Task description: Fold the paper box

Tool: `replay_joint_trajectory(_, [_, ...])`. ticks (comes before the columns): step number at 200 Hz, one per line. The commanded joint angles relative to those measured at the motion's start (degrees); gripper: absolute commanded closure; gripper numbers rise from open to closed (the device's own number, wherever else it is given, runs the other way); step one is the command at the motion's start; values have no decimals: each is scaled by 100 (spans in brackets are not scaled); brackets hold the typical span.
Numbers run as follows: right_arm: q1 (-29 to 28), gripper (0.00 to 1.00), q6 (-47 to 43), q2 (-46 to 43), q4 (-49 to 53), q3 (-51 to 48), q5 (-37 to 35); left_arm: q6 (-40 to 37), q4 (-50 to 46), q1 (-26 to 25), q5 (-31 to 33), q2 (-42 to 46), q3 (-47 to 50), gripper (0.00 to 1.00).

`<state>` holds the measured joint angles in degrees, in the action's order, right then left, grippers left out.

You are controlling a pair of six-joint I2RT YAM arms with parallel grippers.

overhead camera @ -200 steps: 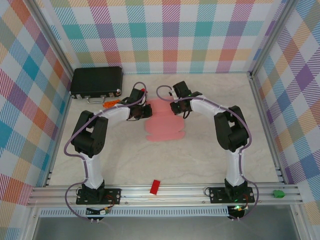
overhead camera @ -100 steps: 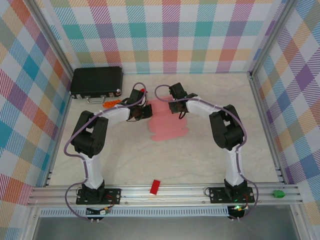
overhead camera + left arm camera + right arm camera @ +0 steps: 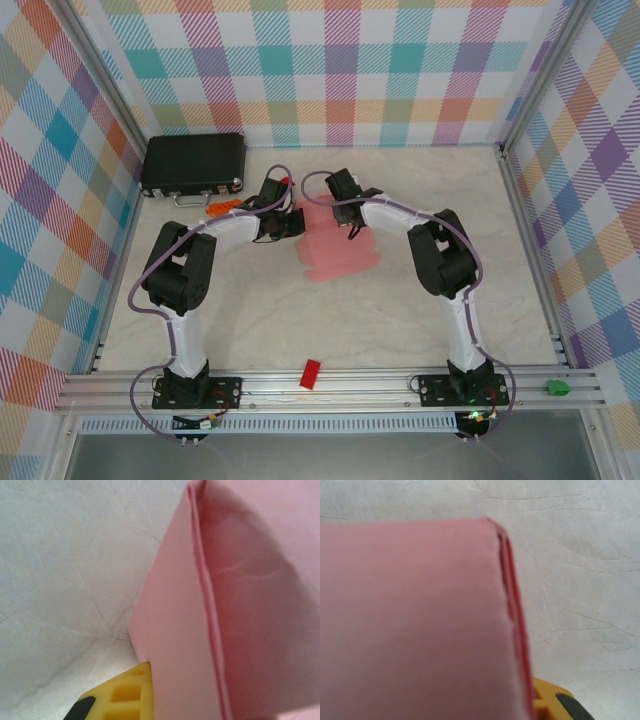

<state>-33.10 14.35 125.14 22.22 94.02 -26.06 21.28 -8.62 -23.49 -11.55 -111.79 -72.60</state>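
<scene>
Pink paper box (image 3: 340, 256) lies between left hand (image 3: 296, 222) and right hand (image 3: 344, 214), seemingly gripped.

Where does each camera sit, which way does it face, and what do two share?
Top external: above and behind, looking down; left arm and right arm reach the paper box.
Left wrist: close, facing table and box; one yellow finger.
Right wrist: likewise; yellow finger at lower right.
Shared: both wrist views see the box's folded edge.
</scene>
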Motion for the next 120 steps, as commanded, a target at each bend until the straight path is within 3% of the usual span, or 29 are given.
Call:
replay_joint_trajectory(1, [32,84,201,234,397,158,-303,98,-166,30,-234,-128,-101,95])
replay_joint_trajectory(55, [32,83,208,219,327,121,-329,80,-206,28,-196,-172,-113,95])
replay_joint_trajectory(120, [76,68,-184,-382,-171,-540,255,24,-299,24,-84,-142,-119,95])
